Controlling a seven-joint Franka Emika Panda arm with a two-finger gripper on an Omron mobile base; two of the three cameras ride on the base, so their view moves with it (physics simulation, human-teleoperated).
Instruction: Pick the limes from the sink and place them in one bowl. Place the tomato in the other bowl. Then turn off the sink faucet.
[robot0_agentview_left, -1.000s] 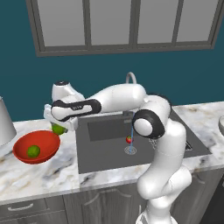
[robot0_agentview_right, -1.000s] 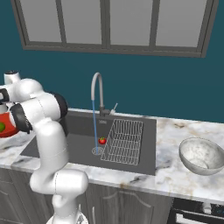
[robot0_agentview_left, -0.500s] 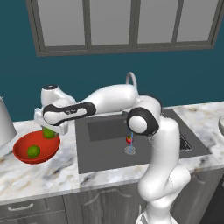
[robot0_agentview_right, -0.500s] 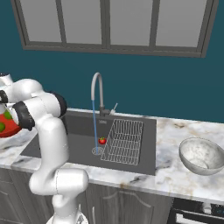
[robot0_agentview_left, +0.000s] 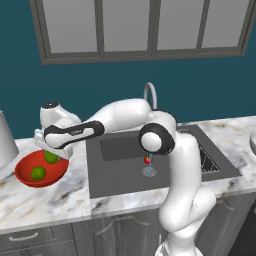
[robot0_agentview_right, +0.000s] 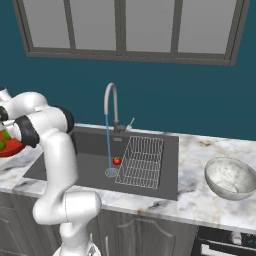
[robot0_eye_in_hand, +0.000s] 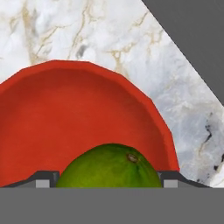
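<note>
The arm reaches far to its left, and the gripper (robot0_agentview_left: 51, 156) hangs over the red-orange bowl (robot0_agentview_left: 26, 172), which stands on the marbled counter (robot0_agentview_left: 55, 197) just beside the left edge of the sink (robot0_agentview_left: 120, 175). In the hand view, a lime (robot0_eye_in_hand: 109, 166) sits between the two finger tips (robot0_eye_in_hand: 43, 179), one tip on each side of it, and the red inside of the bowl is right behind it. The jaws stand wide, about as wide as the lime itself (whether the tips press on the fruit or only stand beside it, I cannot tell). In the left base view this lime (robot0_agentview_left: 50, 157) is at the top of the bowl under the hand, and a second lime (robot0_agentview_left: 38, 173) lies lower in the same bowl, apart from the first.

The tomato (robot0_agentview_right: 117, 160) is in the sink, on the dark floor near the round drain (robot0_agentview_right: 111, 172) and just left of the wire rack (robot0_agentview_right: 141, 161). A thin blue stream of water (robot0_agentview_right: 108, 145) falls from the gooseneck faucet (robot0_agentview_right: 112, 105) to the drain. The pale grey-white bowl (robot0_agentview_right: 231, 178) stands on the counter to the right of the sink, well apart from the tomato.
</note>
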